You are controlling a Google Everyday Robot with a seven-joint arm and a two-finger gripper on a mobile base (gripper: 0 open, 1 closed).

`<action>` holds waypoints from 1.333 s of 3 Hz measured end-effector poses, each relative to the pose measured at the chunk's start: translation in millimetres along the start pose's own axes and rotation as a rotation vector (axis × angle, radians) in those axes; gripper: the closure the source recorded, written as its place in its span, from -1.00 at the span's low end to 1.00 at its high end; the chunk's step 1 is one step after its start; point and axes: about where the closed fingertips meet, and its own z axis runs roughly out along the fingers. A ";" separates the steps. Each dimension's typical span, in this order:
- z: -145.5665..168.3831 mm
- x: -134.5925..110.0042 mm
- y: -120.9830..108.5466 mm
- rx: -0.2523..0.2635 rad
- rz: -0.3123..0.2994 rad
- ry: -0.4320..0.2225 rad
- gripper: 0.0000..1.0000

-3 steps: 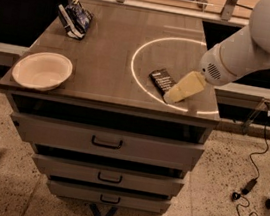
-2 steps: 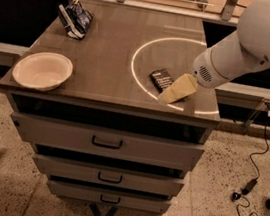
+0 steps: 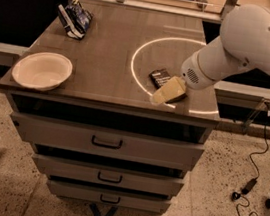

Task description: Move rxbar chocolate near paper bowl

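The rxbar chocolate (image 3: 159, 77), a flat black bar with white text, lies on the wooden cabinet top near its front right, partly covered by my gripper. My gripper (image 3: 165, 93), cream-coloured, points down and to the left and sits over the bar's near end, low on the surface. The paper bowl (image 3: 42, 70), off-white and shallow, rests at the front left corner, far to the left of the bar.
A blue-and-white snack bag (image 3: 74, 16) stands at the back left. A bright ring of light (image 3: 135, 54) marks the cabinet top (image 3: 108, 50). Drawers with handles are below. A cable (image 3: 259, 154) lies on the floor at right.
My arm and gripper have shifted slightly to the left over the bar. The bar seems to have stayed in about the same spot. The bowl and bag have not moved.
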 end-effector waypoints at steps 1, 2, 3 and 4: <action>7.1 -2.7 2.4 -0.013 0.003 0.003 -0.25; 11.3 -5.2 3.7 -0.026 -0.002 0.014 0.20; 14.1 -6.6 3.9 -0.040 -0.008 0.029 0.67; 8.8 -9.0 -1.5 -0.036 -0.015 0.030 1.00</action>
